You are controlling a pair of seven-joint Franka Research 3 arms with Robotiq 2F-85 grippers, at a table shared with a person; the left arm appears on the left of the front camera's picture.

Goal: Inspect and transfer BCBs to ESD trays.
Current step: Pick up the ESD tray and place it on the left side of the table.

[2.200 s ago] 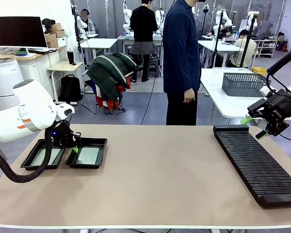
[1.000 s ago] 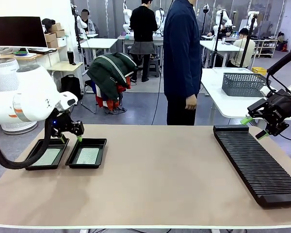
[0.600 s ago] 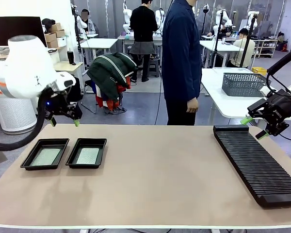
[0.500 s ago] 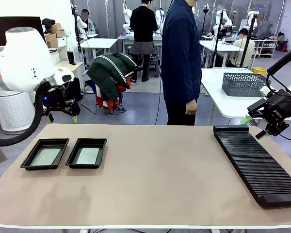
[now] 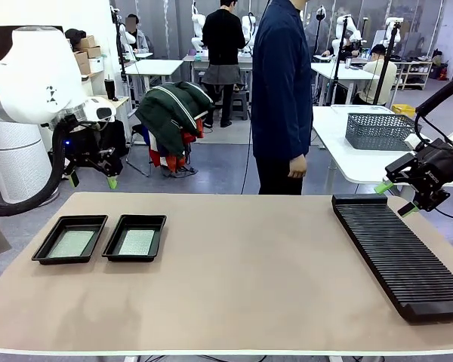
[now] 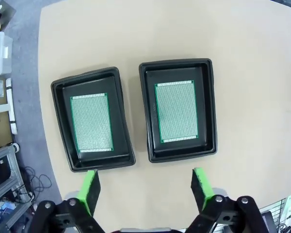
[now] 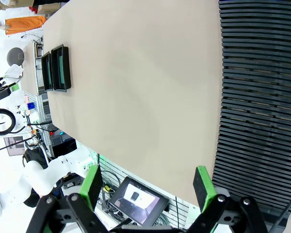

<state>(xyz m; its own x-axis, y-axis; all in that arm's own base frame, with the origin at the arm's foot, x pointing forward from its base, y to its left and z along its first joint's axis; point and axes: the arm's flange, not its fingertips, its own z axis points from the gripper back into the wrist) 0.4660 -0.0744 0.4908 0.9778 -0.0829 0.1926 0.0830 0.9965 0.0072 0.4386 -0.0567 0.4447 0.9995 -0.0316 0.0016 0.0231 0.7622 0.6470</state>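
Left end effector (image 6: 144, 189) and right end effector (image 7: 146, 187) gape wide, empty.

No text, label, brand or number can be read anywhere; any print in these pictures is too small or blurred.

2 ESD trays (image 5: 69, 241) side by side at table's (image 5: 241, 286) left, 1 BCB (image 5: 137, 242) in each; rack (image 5: 400, 253) at right.

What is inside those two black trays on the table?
Each of the two ESD trays holds one green BCB lying flat on its floor, with bare black floor showing around it. Whatever lies under the boards is covered.
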